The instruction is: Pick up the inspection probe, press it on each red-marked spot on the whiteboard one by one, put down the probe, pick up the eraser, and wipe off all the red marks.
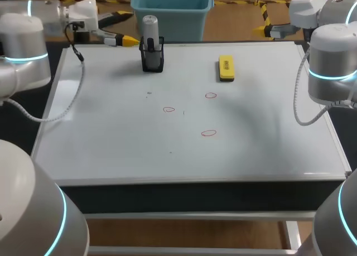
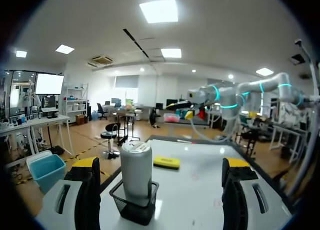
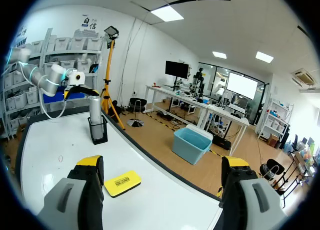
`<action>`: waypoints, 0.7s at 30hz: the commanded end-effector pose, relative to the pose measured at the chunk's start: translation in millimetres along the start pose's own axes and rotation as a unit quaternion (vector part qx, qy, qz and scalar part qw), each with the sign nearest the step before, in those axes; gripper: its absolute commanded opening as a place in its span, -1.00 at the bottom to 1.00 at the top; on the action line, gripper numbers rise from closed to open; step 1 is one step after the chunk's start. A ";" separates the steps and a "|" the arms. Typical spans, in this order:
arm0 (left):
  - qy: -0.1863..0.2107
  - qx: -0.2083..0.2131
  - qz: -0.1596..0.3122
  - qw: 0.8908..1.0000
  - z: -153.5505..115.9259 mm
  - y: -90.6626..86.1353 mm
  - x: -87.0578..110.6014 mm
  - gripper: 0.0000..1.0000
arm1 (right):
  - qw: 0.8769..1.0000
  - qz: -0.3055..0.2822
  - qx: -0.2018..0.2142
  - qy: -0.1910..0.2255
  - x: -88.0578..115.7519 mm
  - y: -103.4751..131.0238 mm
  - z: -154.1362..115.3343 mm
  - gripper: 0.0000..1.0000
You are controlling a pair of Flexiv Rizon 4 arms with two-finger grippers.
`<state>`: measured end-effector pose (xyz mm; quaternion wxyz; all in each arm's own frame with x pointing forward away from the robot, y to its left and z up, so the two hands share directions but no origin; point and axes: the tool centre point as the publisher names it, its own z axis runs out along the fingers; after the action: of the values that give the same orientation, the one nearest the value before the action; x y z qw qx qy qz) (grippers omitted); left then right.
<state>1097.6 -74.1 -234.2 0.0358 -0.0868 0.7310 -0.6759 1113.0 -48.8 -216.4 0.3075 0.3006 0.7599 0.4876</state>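
Probe (image 1: 150, 28) upright in mesh holder (image 1: 152, 61); eraser (image 1: 226, 68) well apart.

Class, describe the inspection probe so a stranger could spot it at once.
Start at the whiteboard covering the table. Near its far edge stands a black mesh holder. The probe is the grey cylinder upright in it; the yellow eraser nearby lies flat.

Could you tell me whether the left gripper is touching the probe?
Apart: the left wrist view shows the probe ahead of the open gripper, clear gap.
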 end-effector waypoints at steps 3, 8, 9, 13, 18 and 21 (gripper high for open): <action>0.053 0.019 -0.009 0.998 20.5 8.5 -9.1 1.00 | 1.000 0.000 0.000 0.001 -0.5 0.0 0.0 1.00; 0.067 0.022 -0.012 0.997 38.8 14.9 -8.7 1.00 | 1.000 0.000 0.000 0.001 -0.5 0.0 0.0 1.00; 0.069 0.023 -0.013 0.997 41.6 16.5 -9.1 1.00 | 1.000 0.000 0.000 0.001 -0.5 0.0 0.0 1.00; 0.074 0.027 -0.015 0.997 49.9 20.5 -12.0 1.00 | 1.000 0.000 0.000 0.001 -0.5 0.0 0.0 1.00; 0.081 0.030 -0.013 0.996 61.8 21.4 -15.5 1.00 | 1.000 0.000 0.000 0.001 -0.5 0.0 0.0 1.00; 0.086 0.031 -0.011 0.996 68.7 21.2 -16.5 1.00 | 1.000 0.000 0.000 0.001 -0.5 0.0 0.0 1.00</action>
<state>1114.3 -131.4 -257.7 -0.0094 -0.0578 0.7119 -0.6999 1113.0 -48.7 -216.4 0.3074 0.3006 0.7599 0.4876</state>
